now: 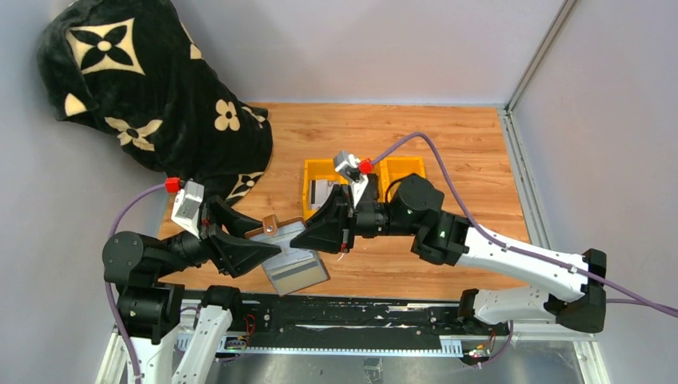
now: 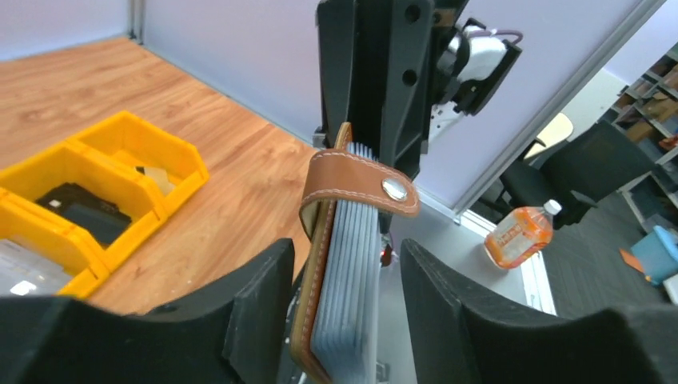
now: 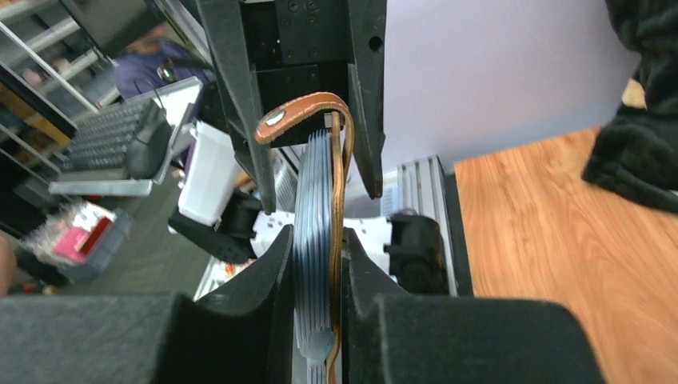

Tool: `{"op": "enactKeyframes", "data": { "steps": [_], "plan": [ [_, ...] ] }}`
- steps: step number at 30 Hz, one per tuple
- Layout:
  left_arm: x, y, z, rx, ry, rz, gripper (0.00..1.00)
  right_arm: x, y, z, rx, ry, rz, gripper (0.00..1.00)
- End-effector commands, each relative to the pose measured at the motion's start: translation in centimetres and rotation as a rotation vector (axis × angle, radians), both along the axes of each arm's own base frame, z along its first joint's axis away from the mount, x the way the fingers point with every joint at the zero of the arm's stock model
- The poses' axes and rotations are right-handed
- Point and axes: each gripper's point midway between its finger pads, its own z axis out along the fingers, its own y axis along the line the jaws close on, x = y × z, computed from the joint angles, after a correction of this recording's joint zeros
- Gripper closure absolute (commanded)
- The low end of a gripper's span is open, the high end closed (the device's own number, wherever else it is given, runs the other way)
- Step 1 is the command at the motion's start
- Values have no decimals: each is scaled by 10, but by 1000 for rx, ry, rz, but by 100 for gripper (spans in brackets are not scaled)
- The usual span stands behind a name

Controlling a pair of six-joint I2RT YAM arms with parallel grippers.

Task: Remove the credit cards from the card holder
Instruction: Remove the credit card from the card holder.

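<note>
1. Card holder hangs above the near edge of the wooden table, between the two grippers, its brown snap tab uppermost.
2. The right gripper is clamped on it: the right wrist view shows both fingers pressed against the brown leather and the grey stack.
3. The left gripper stands open around the holder. The left wrist view shows a gap at the grey side.
4. Only the wrist views show the ribbed grey leaves edge-on, with the tab looped over them.
5. The top view shows the black flowered blanket at the far left.
6. The yellow tray sits behind the right gripper.
</note>
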Motion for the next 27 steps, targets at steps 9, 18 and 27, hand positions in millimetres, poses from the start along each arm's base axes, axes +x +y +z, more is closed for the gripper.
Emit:
{"op": "enactKeyframes", "data": {
  "steps": [9,18,27],
  "plan": [
    [-11,-4,-42,128,34,-177,42,-18,12,-39,-572,-111,252,100],
    [-31,-4,-66,128,62,-324,61,-19,26,-43,-658,-130,302,100],
    [-45,-3,-77,121,88,-354,54,-19,27,-38,-680,-180,331,100]
  ]
}}
